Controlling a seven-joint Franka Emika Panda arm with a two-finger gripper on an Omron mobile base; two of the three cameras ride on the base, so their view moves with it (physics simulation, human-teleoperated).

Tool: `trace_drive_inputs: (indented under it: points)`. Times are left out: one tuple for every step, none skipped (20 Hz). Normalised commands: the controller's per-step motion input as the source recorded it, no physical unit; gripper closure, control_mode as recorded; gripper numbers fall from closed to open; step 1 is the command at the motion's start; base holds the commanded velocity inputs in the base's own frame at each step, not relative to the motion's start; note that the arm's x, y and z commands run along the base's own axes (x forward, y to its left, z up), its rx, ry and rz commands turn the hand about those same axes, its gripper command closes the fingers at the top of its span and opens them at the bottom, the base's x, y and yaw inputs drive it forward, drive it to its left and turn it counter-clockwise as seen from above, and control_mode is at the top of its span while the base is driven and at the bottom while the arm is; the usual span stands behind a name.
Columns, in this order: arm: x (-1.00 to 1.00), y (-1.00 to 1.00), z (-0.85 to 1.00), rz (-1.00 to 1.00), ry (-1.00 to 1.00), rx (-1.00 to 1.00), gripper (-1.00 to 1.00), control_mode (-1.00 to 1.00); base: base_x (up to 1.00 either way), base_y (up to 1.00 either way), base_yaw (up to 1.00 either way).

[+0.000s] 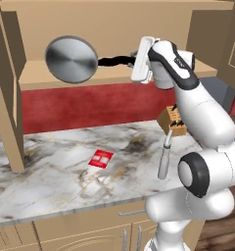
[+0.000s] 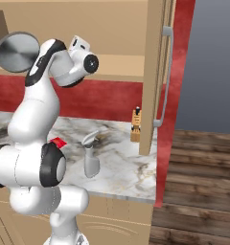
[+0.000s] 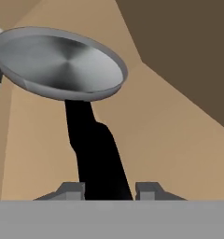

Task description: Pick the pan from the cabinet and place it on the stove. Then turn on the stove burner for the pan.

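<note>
While you watch the hand: gripper clamped on the black handle.
Pan: round shallow silver steel frying pan tilted, ahead of your fingers.
Cabinet: light tan wooden cabinet behind it.

This is a home kitchen, rendered rather than filmed. A marble-patterned table runs across the lower half of the left base view, with tan drawer fronts beneath it and a red wall behind. Above, at the top of the frame, an open tan cabinet has a steel pan at its shelf. A knife block and a grey spray bottle stand on the table. Dark wood floor fills the lower right of the right base view.
</note>
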Motion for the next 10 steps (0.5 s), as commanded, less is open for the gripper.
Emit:
trace_drive_inputs:
  points:
    - [-0.18,-0.06,0.00,-0.01,-0.04,0.00,1.00,-1.00,0.00,0.00,0.00]
    - [-0.18,-0.06,0.00,0.00,-0.05,0.00,1.00,-1.00,0.00,0.00,0.00]
    - [-0.19,-0.09,0.00,0.00,-0.05,0.00,1.00,-1.00,0.00,0.00,0.00]
    - [-0.17,-0.08,0.00,0.00,-0.04,0.00,1.00,-1.00,0.00,0.00,0.00]
    - [-0.18,-0.06,0.00,0.00,-0.04,0.00,1.00,-1.00,0.00,0.00,0.00]
    - [-0.19,-0.05,0.00,0.00,-0.04,0.00,1.00,-1.00,0.00,0.00,0.00]
    - [-0.21,-0.03,0.00,0.00,-0.04,0.00,1.00,-1.00,0.00,0.00,0.00]
    - [-0.25,-0.04,0.00,0.00,-0.05,0.00,1.00,-1.00,0.00,0.00,0.00]
    - [-0.26,-0.03,0.00,0.00,-0.05,0.00,1.00,-1.00,0.00,0.00,0.00]
    - [-0.27,-0.03,0.00,0.00,-0.05,0.00,1.00,-1.00,0.00,0.00,0.00]
